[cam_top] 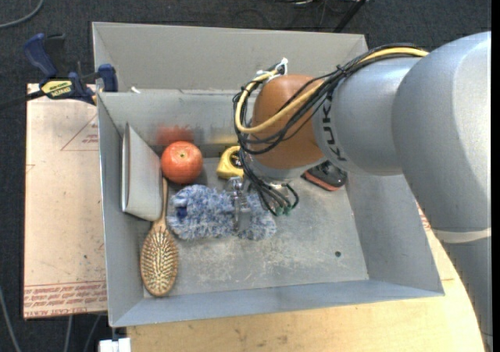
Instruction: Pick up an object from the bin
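My gripper (pixel 243 216) is low in the middle of the bin, pressed down onto the right half of a crumpled blue-and-white cloth (pixel 199 216). A red apple (pixel 181 162) lies just beyond the cloth's left end. Partly hidden under the wrist, a yellow tape measure (pixel 229 163) lies close behind the gripper. A wooden hairbrush (pixel 159 260) rests bristles up in front of the cloth's left end.
A flat grey box (pixel 141 179) leans against the left wall. An orange and black thing (pixel 326 177) peeks out from under the arm at the right. Bare bin floor shows at the front right.
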Robot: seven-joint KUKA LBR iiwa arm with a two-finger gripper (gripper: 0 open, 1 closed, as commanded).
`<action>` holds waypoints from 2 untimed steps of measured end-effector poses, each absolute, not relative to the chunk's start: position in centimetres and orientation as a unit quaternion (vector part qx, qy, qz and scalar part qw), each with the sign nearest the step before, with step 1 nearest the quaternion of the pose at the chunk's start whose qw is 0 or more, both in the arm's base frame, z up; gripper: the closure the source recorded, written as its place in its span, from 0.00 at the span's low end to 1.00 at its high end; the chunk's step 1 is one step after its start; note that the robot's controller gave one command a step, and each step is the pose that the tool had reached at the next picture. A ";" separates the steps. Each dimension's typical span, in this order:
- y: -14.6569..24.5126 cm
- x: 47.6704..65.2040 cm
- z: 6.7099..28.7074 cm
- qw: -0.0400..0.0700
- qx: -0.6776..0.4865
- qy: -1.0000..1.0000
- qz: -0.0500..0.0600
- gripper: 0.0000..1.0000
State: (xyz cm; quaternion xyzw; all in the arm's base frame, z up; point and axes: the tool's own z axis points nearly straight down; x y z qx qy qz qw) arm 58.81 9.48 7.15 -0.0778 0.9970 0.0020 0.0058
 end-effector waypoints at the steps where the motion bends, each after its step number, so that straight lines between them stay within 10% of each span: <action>1: 9.5 60.5 17.1 0.007 -0.069 0.998 0.003 1.00; 2: 9.5 60.5 17.1 0.007 -0.069 0.998 0.003 1.00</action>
